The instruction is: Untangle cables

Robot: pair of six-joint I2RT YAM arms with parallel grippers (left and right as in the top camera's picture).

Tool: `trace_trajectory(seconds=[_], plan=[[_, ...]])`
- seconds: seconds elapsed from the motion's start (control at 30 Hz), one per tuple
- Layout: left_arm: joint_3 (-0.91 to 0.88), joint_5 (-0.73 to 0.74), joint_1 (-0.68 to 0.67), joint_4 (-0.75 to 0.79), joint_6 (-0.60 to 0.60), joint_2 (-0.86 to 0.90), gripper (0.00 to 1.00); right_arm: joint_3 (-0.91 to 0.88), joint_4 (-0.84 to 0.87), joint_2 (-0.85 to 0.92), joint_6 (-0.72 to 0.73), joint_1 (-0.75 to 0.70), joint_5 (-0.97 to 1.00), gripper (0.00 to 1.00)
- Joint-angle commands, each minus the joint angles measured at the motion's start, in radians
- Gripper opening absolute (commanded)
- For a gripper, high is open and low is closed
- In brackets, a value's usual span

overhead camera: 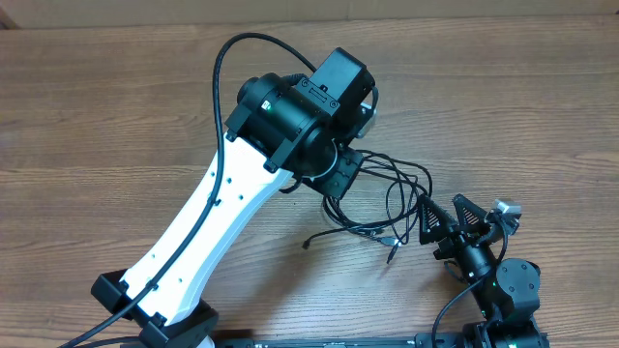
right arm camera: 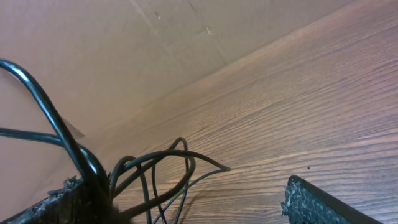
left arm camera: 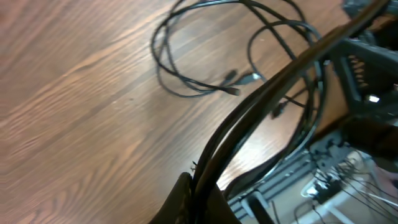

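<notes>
The cables (overhead camera: 392, 198) are thin black cords hanging in a loose tangle above the wooden table, between the two grippers. My left gripper (overhead camera: 340, 184) is shut on several strands of them (left arm camera: 261, 93), which hang down from its jaws. Further loops (left arm camera: 180, 74) with small plug ends (left arm camera: 232, 77) hang in the air beyond. My right gripper (overhead camera: 453, 220) stands open at the tangle's right side. In the right wrist view, cable loops (right arm camera: 155, 174) drape over its left finger (right arm camera: 62, 199). Its right finger (right arm camera: 317, 202) is clear of them.
The left arm's white link (overhead camera: 208, 227) slants from the front left to the middle of the table, with a thick black arm wire (overhead camera: 218, 87) arching over it. A brown cardboard wall (right arm camera: 124, 56) stands behind the table. The arm bases (overhead camera: 503, 309) sit along the front edge.
</notes>
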Motion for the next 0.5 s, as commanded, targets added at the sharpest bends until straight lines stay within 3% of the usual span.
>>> trace_trajectory(seconds=[0.0, 0.23, 0.47], plan=[[0.023, -0.168, 0.018, -0.013, -0.025, -0.032, 0.04, 0.007, -0.015, -0.002, 0.002, -0.007, 0.094, 0.91], [0.023, -0.226, 0.018, -0.013, -0.025, -0.032, 0.04, 0.007, -0.025, -0.002, 0.002, -0.007, 0.106, 0.91], [0.023, 0.124, 0.018, 0.018, -0.024, -0.032, 0.04, 0.007, -0.011, -0.002, 0.002, -0.007, 0.077, 0.96]])
